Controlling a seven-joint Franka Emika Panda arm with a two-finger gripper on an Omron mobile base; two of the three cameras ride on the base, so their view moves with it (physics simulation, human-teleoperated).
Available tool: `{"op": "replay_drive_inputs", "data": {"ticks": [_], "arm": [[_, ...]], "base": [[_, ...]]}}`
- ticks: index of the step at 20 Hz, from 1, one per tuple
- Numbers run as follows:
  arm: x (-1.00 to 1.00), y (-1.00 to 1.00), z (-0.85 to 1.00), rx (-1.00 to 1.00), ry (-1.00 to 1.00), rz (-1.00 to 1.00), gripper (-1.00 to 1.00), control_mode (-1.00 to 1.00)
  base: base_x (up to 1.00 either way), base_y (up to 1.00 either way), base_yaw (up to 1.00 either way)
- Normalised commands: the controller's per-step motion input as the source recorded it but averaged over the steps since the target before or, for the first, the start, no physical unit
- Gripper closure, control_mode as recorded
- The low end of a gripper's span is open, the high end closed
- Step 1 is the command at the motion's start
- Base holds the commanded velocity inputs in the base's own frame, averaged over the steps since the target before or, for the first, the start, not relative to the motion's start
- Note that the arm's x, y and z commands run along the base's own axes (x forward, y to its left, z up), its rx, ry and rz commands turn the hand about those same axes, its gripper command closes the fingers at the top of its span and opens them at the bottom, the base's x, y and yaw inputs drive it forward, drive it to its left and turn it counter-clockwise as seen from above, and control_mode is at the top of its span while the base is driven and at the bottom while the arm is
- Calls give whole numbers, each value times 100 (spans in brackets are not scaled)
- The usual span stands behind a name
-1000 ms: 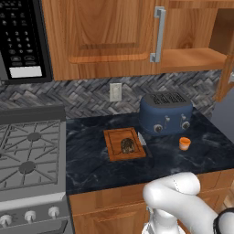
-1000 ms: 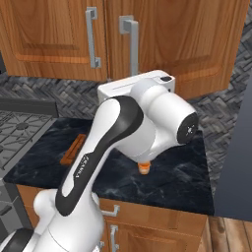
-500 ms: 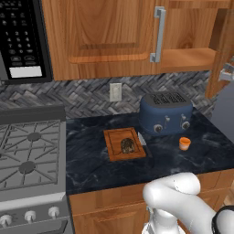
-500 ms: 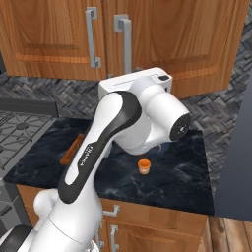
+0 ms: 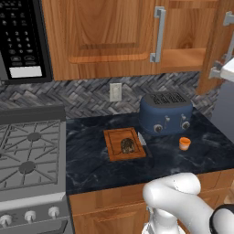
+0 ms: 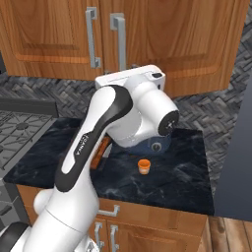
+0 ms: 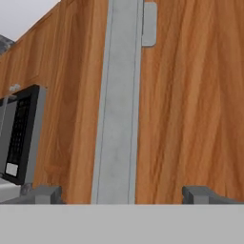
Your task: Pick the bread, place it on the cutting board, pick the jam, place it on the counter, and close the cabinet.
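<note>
Bread (image 5: 127, 146): you have it lying on the cutting board (image 5: 123, 144), about the middle of the board.
Cutting board: flat on the counter (image 5: 105, 167), near the counter's left end beside the stove (image 5: 27, 155), closer to the back edge than the front.
Jam (image 5: 184, 143): you see it upright on the counter, in front of the blue toaster (image 5: 165, 113) and toward the right end; apart from the board. It also shows in the right base view (image 6: 143, 166), near the middle of the counter's depth.
Cabinet (image 5: 109, 32): left door shut; right door (image 5: 221, 45) stands ajar at the right edge of the left base view, inner shelf visible.
Fingers (image 7: 47, 194): two tips well apart, the door handle between them. Gripper (image 7: 126, 195) faces a wooden door panel with its silver bar handle (image 7: 119, 102) running up between the tips.
Microwave (image 5: 20, 39): black, on the wall left of the cabinet.
</note>
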Motion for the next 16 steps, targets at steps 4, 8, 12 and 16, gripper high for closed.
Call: {"op": "replay_drive_inputs", "data": {"ticks": [4,8,12,16], "arm": [[29,20,0,2,-3,-6,-100,-100],[28,22,0,2,-3,-7,-100,-100],[26,18,0,3,-4,-7,-100,-100],[28,16,0,0,-4,-6,-100,-100]], "base": [[0,0,0],[0,0,0],[0,0,0],[0,0,0]]}}
